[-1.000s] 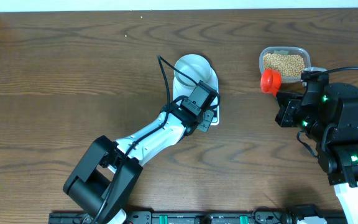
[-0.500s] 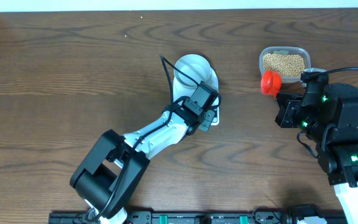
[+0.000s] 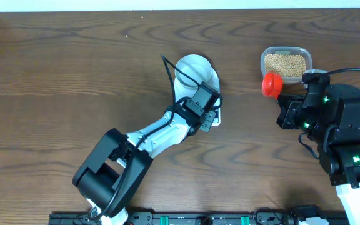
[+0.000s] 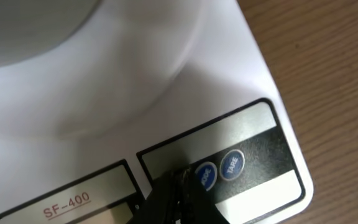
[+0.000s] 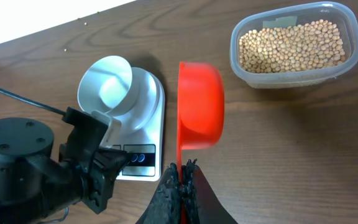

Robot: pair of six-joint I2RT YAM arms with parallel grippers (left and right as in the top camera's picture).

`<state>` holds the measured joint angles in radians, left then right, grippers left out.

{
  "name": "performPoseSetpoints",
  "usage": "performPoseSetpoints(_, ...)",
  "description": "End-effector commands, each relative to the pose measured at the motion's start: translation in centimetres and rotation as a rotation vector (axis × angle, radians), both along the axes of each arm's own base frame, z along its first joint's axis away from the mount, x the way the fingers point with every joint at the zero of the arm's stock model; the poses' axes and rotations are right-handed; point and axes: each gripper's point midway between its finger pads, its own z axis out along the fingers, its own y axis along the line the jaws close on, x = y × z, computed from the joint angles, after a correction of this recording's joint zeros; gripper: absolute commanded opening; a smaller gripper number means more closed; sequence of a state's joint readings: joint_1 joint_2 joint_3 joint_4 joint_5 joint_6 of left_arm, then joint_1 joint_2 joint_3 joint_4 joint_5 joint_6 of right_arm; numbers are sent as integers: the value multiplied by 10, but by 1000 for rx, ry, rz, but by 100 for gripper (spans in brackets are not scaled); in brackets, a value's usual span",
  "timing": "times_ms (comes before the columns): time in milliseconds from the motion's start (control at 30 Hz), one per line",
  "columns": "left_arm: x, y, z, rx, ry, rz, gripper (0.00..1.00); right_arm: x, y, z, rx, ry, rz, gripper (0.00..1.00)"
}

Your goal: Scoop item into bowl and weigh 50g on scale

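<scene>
The white scale (image 3: 212, 100) stands mid-table with the pale bowl (image 3: 192, 67) on it; the bowl looks empty in the right wrist view (image 5: 107, 84). My left gripper (image 3: 209, 117) is shut, its tips down on the scale's front panel beside the two blue buttons (image 4: 219, 169). My right gripper (image 5: 182, 177) is shut on the handle of a red scoop (image 5: 199, 112), held above the table between the scale (image 5: 149, 118) and a clear tub of tan beans (image 5: 291, 45). The scoop (image 3: 271, 82) looks empty.
The clear tub (image 3: 285, 62) sits at the back right, close to the right arm. A black cable (image 3: 167, 78) arches from the left arm beside the bowl. The table's front edge carries a rail of hardware (image 3: 199, 219).
The left arm's base link has shifted a little to the right. The left gripper stays on the scale's panel. The right arm and scoop have not moved.
</scene>
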<state>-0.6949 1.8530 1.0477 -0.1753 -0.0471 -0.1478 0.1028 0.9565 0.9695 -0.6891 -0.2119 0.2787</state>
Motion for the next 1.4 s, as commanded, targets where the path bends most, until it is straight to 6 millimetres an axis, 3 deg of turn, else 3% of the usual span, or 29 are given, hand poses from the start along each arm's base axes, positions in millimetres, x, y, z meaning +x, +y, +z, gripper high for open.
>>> performPoseSetpoints(0,2,7,-10,42,3,0,8,1,-2,8,-11,-22,1,2)
performPoseSetpoints(500,-4,11,-35,74,56,-5,8,2,-2,8,-12,-22,1,2)
performPoseSetpoints(733,-5,11,-35,76,59,-5,7,1,-2,8,-12,-22,2,2)
performPoseSetpoints(1033,-22,25,-44,138,135,-4,7,2,-2,8,-13,-22,2,2)
performPoseSetpoints(1367,-14,33,-42,171,99,29,7,1,-2,8,-15,-19,4,2)
